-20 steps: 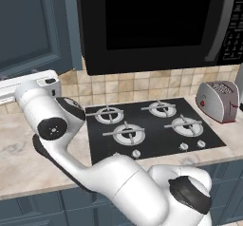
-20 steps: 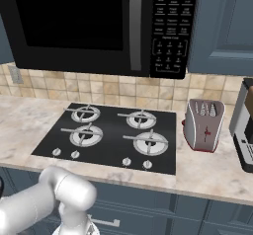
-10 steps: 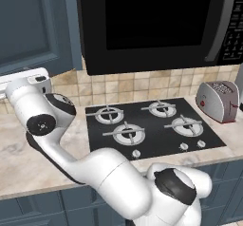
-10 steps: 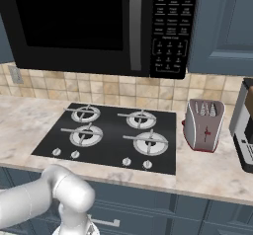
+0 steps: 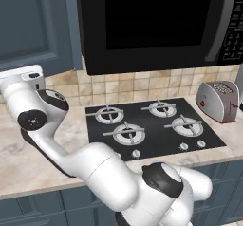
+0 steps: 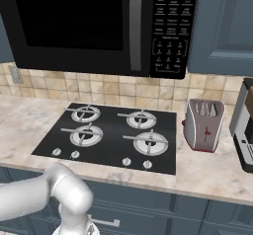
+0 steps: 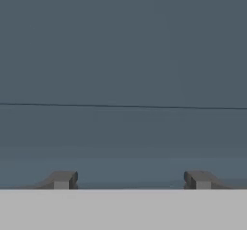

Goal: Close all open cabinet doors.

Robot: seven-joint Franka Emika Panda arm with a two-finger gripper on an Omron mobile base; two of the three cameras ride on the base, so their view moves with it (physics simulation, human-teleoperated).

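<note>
Fingertips spread wide and empty, your gripper faces a slate-blue cabinet door closely, so pushing off-centre could make it skid.

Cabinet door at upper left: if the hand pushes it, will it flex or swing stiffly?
The cabinet door looks like a rigid framed panel, so it would likely swing as one stiff piece. Its flat face gives no lip, so the hand, fingers apart, may slide.
</note>
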